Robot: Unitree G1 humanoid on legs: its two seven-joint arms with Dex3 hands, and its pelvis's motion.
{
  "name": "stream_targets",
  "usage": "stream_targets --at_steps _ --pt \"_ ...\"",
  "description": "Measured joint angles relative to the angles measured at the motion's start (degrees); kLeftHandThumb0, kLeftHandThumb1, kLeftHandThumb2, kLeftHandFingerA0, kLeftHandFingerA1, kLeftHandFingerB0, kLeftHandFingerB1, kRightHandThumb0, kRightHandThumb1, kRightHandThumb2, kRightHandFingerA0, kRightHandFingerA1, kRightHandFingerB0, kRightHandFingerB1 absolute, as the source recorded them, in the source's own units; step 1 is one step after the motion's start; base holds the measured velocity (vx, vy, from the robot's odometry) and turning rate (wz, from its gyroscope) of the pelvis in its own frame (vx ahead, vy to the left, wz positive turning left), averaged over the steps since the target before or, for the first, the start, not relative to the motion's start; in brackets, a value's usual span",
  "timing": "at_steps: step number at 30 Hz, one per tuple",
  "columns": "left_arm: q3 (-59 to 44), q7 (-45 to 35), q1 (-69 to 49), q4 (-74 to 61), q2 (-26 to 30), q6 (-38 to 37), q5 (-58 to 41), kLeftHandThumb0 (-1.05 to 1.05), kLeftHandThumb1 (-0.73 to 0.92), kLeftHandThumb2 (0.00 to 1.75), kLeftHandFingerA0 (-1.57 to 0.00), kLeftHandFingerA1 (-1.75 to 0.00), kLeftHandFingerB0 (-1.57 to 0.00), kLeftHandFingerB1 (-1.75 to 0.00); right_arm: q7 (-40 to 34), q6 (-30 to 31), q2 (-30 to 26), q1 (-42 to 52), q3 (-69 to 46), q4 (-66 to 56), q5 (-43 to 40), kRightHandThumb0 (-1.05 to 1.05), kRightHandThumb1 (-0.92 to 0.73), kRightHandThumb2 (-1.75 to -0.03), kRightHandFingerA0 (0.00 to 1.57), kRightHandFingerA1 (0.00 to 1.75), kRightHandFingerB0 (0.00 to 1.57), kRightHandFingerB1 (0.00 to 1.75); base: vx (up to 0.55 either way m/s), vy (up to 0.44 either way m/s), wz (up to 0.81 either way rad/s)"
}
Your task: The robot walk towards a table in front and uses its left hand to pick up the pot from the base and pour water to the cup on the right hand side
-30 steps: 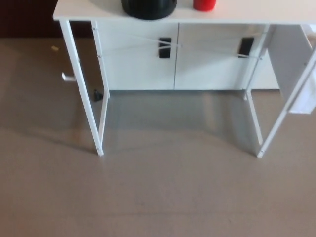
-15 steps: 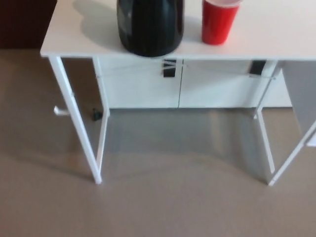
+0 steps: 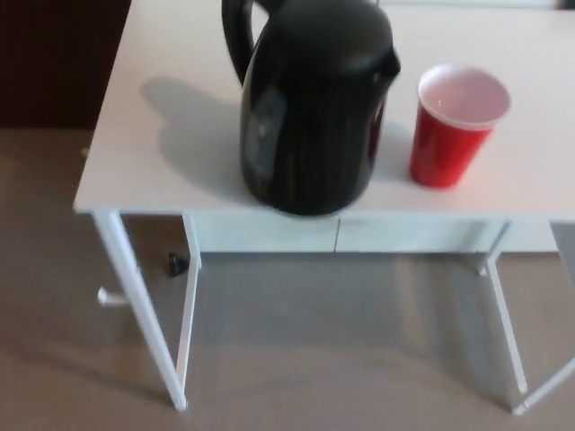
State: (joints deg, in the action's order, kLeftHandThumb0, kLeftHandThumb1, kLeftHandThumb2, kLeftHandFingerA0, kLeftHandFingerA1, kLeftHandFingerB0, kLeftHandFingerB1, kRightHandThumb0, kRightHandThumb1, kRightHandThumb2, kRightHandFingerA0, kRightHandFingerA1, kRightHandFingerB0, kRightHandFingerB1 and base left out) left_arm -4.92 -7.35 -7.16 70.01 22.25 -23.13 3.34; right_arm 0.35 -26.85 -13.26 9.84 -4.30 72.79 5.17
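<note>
The black pot (image 3: 310, 103) stands upright at the centre of the frame on the white table (image 3: 171, 135), its handle (image 3: 237, 38) turned toward the upper left. The red cup (image 3: 456, 126) stands just beside it, to its right. Neither robot hand shows, so I cannot tell their state; the handle favours a left-side reach.

text: none legible | pot (image 3: 310, 108): no readable marking | cup (image 3: 454, 126): plain
</note>
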Motion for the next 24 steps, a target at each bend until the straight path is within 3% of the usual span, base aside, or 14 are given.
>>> stream_targets --at_steps 9,10,11,19,24 --pt "0.2 0.0 0.7 -0.2 -0.2 0.0 0.4 -0.09 0.33 0.49 -0.79 -0.5 -0.6 -0.45 -0.8 -0.1 -0.4 -1.2 0.1 -0.5 0.2 -0.56 -0.7 -0.64 0.32 0.49 0.15 0.32 0.36 -0.225 0.11" --pt "0.1 0.0 0.7 -0.1 -0.2 0.0 0.4 -0.12 0.33 0.5 -0.78 -0.49 -0.59 -0.44 -0.8 -0.1 -0.4 -1.1 0.2 -0.5 0.2 -0.44 -0.46 -0.98 0.27 0.61 0.02 0.47 0.32 -0.177 -0.23" --pt "0.1 0.0 0.8 0.0 -0.2 0.1 0.5 -0.12 0.33 0.5 -0.78 -0.49 -0.59 -0.44 -0.9 0.0 -0.4 -1.2 0.3 -0.4 0.3 -0.58 -0.69 -0.63 0.3 0.52 0.14 0.32 0.33 -0.169 -0.2" --pt "-0.4 -0.1 1.8 -0.3 0.6 0.2 0.3 -0.1 0.34 0.5 -0.79 -0.49 -0.59 -0.44 -1.0 0.0 0.2 -1.8 0.7 -0.2 0.7 -0.57 -0.7 -0.62 0.3 0.52 0.17 0.33 0.27 0.184 -0.17" --pt "0.1 -0.1 1.0 -0.1 0.7 0.2 0.7 -0.12 0.34 0.5 -0.81 -0.49 -0.6 -0.44 -1.1 0.1 0.4 -1.7 1.0 0.1 1.1 -0.54 -0.68 -0.62 0.32 0.56 0.16 0.34 -0.01 0.104 -0.02"
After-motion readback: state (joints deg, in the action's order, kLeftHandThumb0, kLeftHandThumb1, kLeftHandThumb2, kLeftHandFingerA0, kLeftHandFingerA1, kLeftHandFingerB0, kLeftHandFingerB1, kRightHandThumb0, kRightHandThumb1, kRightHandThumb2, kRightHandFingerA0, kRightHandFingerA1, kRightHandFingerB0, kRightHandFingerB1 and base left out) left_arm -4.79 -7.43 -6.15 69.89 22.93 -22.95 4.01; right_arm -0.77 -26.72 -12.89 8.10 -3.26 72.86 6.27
